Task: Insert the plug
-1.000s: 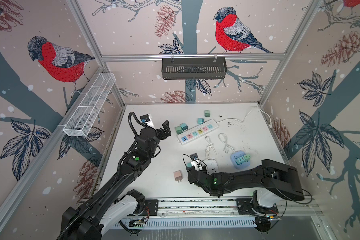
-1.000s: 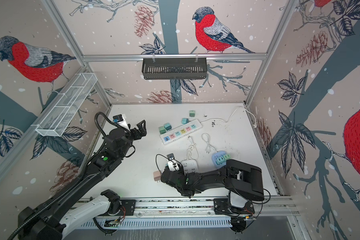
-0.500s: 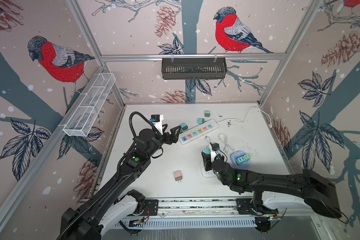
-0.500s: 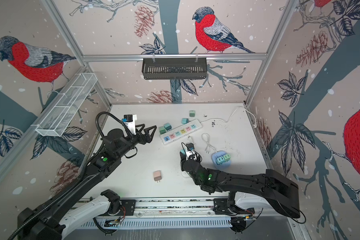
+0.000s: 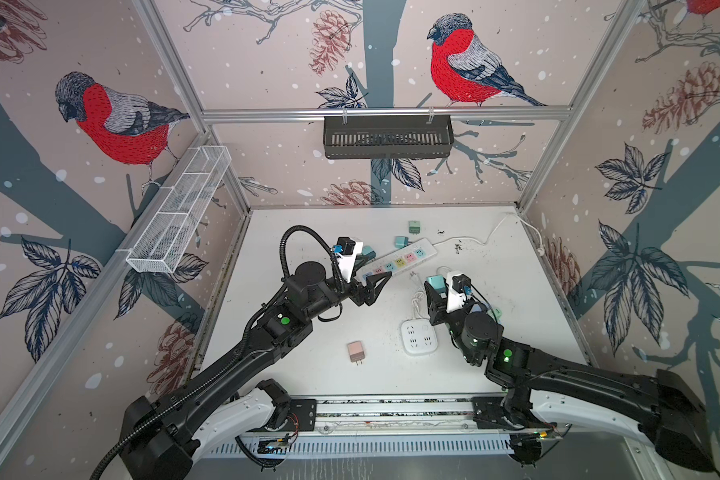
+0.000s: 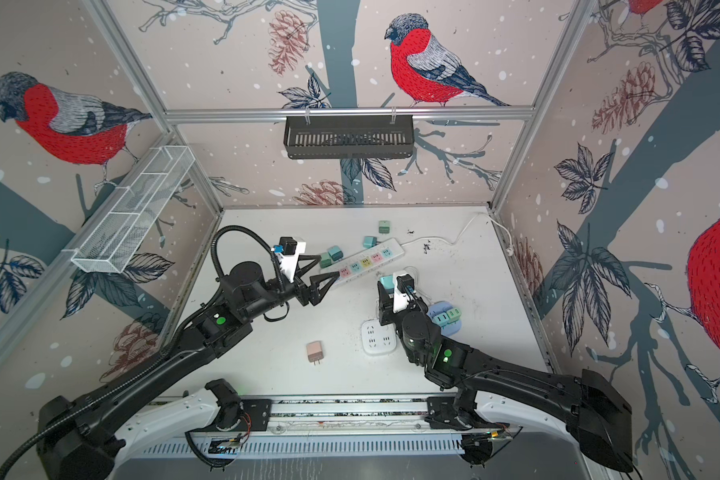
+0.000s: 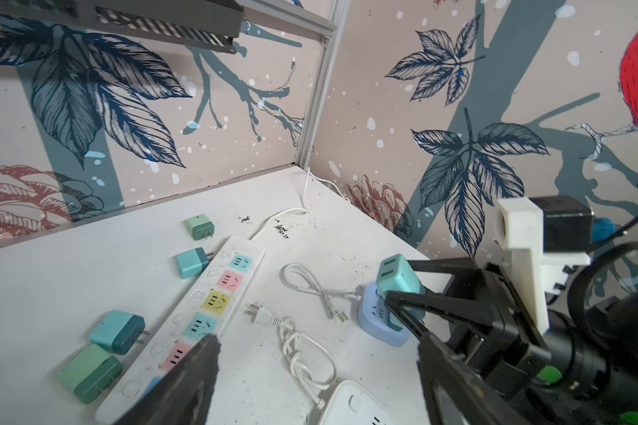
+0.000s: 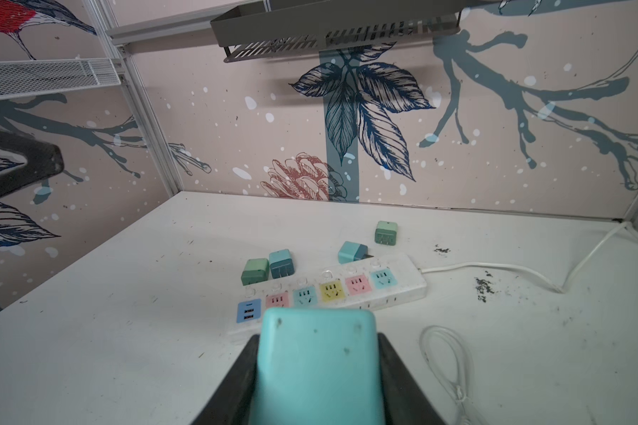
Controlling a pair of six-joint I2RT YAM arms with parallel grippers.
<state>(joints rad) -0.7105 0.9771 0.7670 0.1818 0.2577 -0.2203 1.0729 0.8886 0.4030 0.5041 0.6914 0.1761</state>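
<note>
White surface (image 5: 391,374), scuffed, dark crumbs toward the back. Walls are bullfinch-and-pinecone wallpaper on an aluminium frame. Black slotted basket (image 5: 387,137) on the back wall, top centre of both top views. White wire rack (image 5: 179,212) on the left wall, upper left.

Left arm comes in from the lower left, elbow bent, wrist angled toward centre. Left end effector (image 6: 328,268) is spread wide with nothing between the jaws. Its tips are over the left end of the power strip (image 5: 400,262); well clear of it.

Right arm comes in from the lower right, forearm low along the front, wrist pointing at the back wall. Right end effector (image 5: 435,286) is clamped on the teal plug (image 8: 317,368), one finger on each side. The plug is just right of centre in both top views, between the strip and the white socket block (image 5: 418,336). The left wrist view shows it held clear of the surface. Prongs not visible.

The strip lies diagonally at centre, with coloured sockets and a white cord running to the back right corner. Four loose plugs (image 8: 280,263), green and teal, lie beside its far edge. Pink plug (image 5: 355,351) sits alone, lower centre. Lilac adapter (image 6: 445,318) has green plugs in it and is partly behind the right arm. Coiled white cables (image 7: 262,314) lie between the strip and the adapter.
</note>
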